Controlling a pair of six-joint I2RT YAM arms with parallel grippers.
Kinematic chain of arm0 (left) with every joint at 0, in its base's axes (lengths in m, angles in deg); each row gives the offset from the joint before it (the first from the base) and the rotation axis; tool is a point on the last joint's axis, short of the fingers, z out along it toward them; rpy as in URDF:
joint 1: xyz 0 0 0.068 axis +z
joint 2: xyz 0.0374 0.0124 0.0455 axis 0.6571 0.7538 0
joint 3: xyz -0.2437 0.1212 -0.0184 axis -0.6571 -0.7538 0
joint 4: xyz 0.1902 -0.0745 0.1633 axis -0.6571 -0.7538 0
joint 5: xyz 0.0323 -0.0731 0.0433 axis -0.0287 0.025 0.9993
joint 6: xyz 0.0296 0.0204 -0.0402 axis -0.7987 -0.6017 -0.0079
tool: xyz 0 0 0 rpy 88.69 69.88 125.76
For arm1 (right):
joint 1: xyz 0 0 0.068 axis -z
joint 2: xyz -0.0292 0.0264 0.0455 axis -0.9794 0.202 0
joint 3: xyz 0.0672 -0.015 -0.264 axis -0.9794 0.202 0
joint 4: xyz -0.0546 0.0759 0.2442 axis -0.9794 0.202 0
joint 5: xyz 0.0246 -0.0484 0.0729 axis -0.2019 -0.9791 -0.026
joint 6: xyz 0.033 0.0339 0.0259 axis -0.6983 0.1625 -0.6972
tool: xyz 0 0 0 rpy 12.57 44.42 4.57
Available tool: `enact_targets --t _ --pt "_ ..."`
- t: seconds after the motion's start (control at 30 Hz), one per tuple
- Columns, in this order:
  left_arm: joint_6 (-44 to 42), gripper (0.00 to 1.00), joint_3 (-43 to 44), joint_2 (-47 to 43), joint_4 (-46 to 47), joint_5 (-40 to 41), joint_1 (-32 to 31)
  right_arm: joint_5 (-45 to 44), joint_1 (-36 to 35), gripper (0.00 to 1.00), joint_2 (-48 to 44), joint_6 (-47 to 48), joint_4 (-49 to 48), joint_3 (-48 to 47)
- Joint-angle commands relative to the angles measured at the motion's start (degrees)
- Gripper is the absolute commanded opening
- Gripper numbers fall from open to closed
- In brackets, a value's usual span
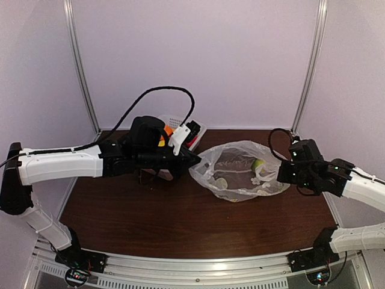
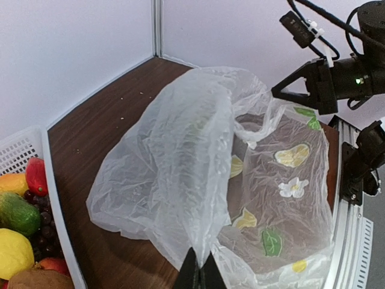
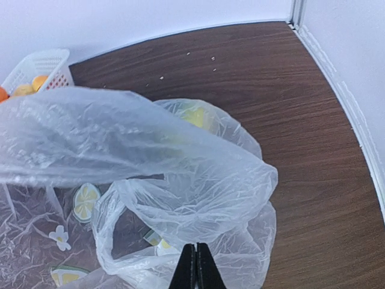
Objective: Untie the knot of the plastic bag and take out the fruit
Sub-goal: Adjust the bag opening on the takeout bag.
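– Lying where, exactly, is the plastic bag (image 1: pixel 237 171)?
– Mid-desk (image 1: pixel 150 217), crumpled and clear, printed with white flowers and lime slices. It sits between the two arms.
– And the left tool (image 1: pixel 196 161)?
– Pinched tight on the bag's left edge, film caught between its closed fingers (image 2: pixel 194 274).
– The right tool (image 1: pixel 281 171)?
– Also clamped narrow, on a fold of film at the bag's right side.
– Any fruit (image 1: pixel 258 164)?
– One yellow-green round piece shows through the film. A white basket (image 1: pixel 178 122) of other fruit stands behind the left arm.
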Motion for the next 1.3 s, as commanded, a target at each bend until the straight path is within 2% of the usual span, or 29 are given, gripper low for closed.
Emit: enact_targets --t 0.0,0.3,0.4,0.47,0.53,0.67,0.73,0.87,0.9,1.1,1.27 --pt "0.8 0.00 -0.5 -1.5 -0.2 3.4 1.2 -1.0 6.6 0.00 -3.6 2.9 1.8 3.3" --pt "0.9 0.00 -0.6 -1.8 -0.5 5.9 1.5 2.3 17.9 0.00 -8.6 4.0 -0.5 7.3" --pt "0.6 0.00 -0.8 -2.0 -0.2 5.1 1.5 4.6 19.0 0.00 -9.9 4.8 -1.2 6.7" --pt "-0.3 0.00 -1.3 -2.0 1.2 1.8 1.5 6.9 19.0 0.00 -10.4 5.7 -1.6 6.0" --pt "-0.8 0.00 -1.6 -1.9 2.8 -2.9 1.4 11.5 19.0 0.10 -11.2 7.5 -3.1 5.6" --pt "-1.1 0.00 -2.1 -1.7 5.2 -9.9 0.8 21.0 18.9 0.50 -14.9 10.5 -5.6 4.6" --pt "-1.4 0.00 -2.1 -1.7 6.3 -11.2 0.5 26.2 18.3 0.56 -18.3 12.4 -7.4 4.1" --pt "-1.3 0.00 -2.1 -1.4 6.5 -11.9 0.4 39.0 15.5 0.59 -22.2 14.8 -12.4 4.5" --pt "-1.4 0.00 -2.1 -1.4 6.5 -12.1 0.4 39.8 14.4 0.59 -22.1 15.0 -12.8 4.6" --pt "-1.3 0.00 -1.9 -1.0 6.5 -12.7 0.4 35.0 1.4 0.53 -16.8 16.2 -15.1 4.3" --pt "-1.1 0.00 -1.8 -0.8 6.5 -13.1 0.4 25.4 -10.4 0.49 -6.6 18.3 -21.1 2.9"
